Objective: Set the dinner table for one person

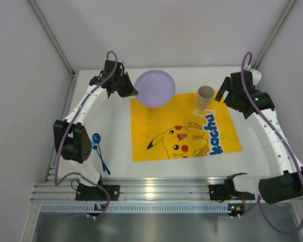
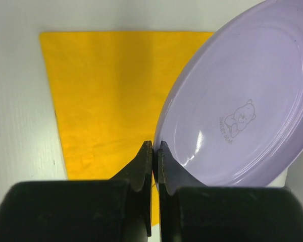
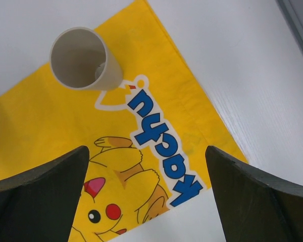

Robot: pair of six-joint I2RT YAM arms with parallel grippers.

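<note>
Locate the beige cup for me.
In the top view, the beige cup stands upright on the far right corner of the yellow mat, right of the purple plate.

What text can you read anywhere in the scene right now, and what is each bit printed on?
"kachu": big blue letters with a white outline on the yellow mat; no letters show before them.
Small line of letters beside the bear drawing on the purple plate: too small to read for sure.
No other text shows in any view.
</note>
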